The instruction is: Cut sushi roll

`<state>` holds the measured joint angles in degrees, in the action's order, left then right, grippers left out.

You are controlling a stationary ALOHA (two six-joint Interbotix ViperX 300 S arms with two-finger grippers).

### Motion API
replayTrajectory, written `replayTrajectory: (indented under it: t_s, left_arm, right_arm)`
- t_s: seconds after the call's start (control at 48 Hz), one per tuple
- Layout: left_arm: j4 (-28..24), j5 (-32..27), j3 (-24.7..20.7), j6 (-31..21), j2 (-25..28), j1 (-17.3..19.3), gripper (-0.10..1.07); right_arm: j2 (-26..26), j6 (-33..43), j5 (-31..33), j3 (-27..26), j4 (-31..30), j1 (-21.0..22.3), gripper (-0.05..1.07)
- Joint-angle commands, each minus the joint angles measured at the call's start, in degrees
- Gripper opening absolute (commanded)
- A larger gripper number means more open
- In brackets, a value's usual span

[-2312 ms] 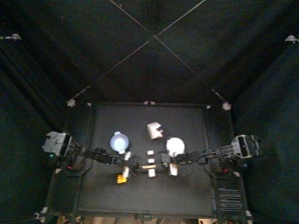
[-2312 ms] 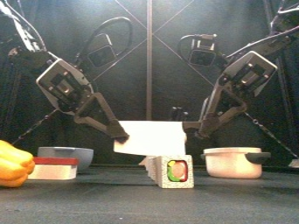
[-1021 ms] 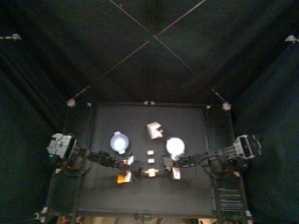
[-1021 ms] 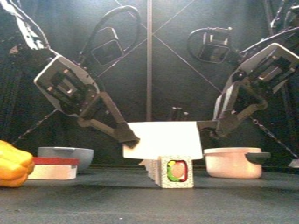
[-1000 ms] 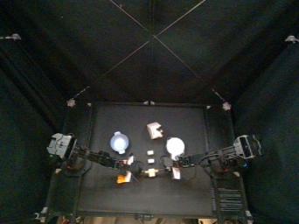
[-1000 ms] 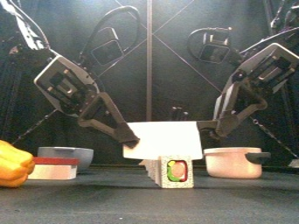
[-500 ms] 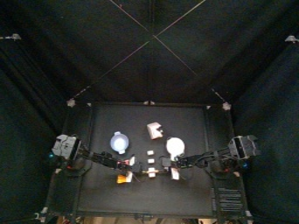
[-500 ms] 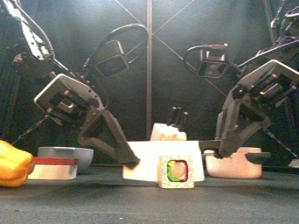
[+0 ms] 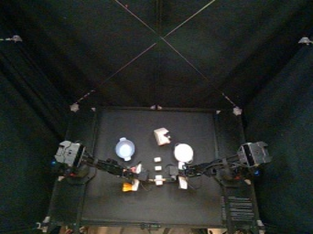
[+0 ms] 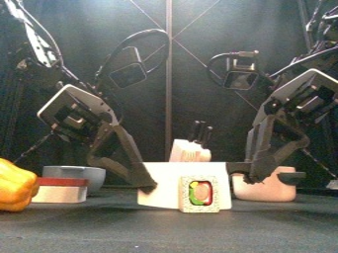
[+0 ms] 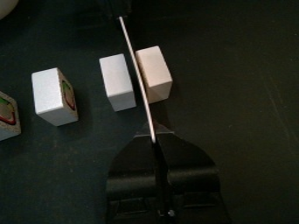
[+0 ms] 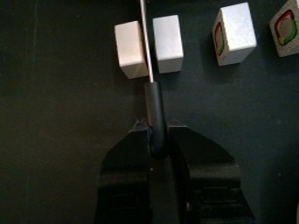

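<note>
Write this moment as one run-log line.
phase: cut | blade: down between two roll pieces | left gripper: jaws shut on blade tip | right gripper: jaws shut on handle

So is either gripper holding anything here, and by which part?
Both hold one knife: the right gripper is shut on its dark handle, the left gripper on the blade tip, blade down between two white sushi pieces.

Black curtains (image 9: 49,101) around a small black table (image 9: 123,123).
</note>
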<state>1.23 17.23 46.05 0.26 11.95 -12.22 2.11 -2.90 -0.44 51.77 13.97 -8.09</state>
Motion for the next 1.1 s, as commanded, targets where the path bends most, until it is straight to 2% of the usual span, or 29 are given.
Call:
replayTrajectory:
  t_s: [0.0, 0.125, 0.375, 0.771, 1.083]
  left_arm:
    - [-0.44, -1.23, 0.26, 0.09, -0.18, -2.46, 0.21]
    - [-0.53, -2.55, -0.18, 0.18, -0.35, -3.78, 0.21]
    - [-0.44, -6.77, -1.76, 0.18, -0.35, -4.13, 0.21]
    - [-0.35, -6.77, -1.58, 0.0, -5.01, -4.13, 0.21]
    - [-0.26, -5.89, -1.58, 0.0, -5.45, -4.13, 0.22]
  right_arm:
    - [0.44, 0.18, 0.53, 0.0, 0.7, -0.7, 0.39]
    - [0.62, 0.18, 0.44, 0.0, 1.49, -1.85, 0.39]
    - [1.41, 0.18, 0.53, -0.09, 1.85, -2.81, 0.39]
    - [7.56, 0.0, 0.35, -0.18, 1.58, -2.81, 0.39]
    - [7.47, 0.0, 0.26, -0.18, 1.58, -2.9, 0.39]
